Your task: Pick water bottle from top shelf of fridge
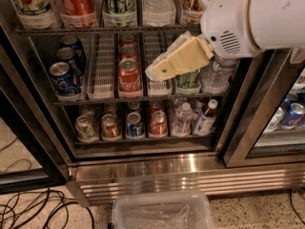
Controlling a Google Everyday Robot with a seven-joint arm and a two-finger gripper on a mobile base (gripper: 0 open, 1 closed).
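The water bottle [159,4] is clear and ribbed and stands in a translucent cup holder on the top shelf [95,30], a dark wire rack of the fridge [143,149]; its cap is cut off by the top edge. My gripper [164,69], tan with a white wrist housing [248,18], hangs in front of the middle shelf, below the top rail and just below and slightly right of the bottle. It touches nothing I can see.
A green soda can [31,1], a red one [76,1] and a tall can [119,1] flank the water bottle. Cans [129,73] and white lane trays [102,66] fill the middle shelf. A clear bin [162,211] and cables [38,209] lie on the floor.
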